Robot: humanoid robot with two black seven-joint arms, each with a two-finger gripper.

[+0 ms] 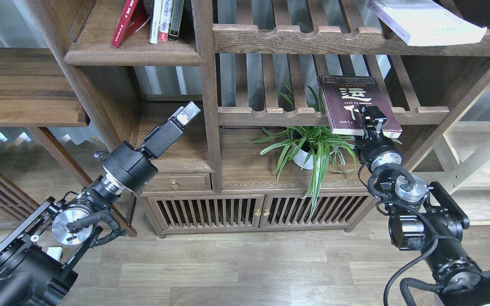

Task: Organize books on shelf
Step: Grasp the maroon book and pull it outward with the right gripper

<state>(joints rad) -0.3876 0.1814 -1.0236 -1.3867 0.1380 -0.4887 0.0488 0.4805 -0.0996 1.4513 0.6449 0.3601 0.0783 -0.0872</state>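
Your head view is bright and evenly lit by diffuse daylight through the pale backdrop at 12 o'clock. Shadows soft. Glare on the white book [428, 21] at 1 o'clock. Focus sharp; edges bow outward.

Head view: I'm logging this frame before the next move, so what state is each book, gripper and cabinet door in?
Maroon book: flat on slatted rack, near edge overhanging.
White book: flat on top rack, overhanging.
Red book: leaning on shelf.
Thin spines: upright.
Right gripper: at maroon book's near edge, grip unclear.
Left gripper: empty, raised, jaws unclear.
Cabinet doors: closed.
Drawer: closed.
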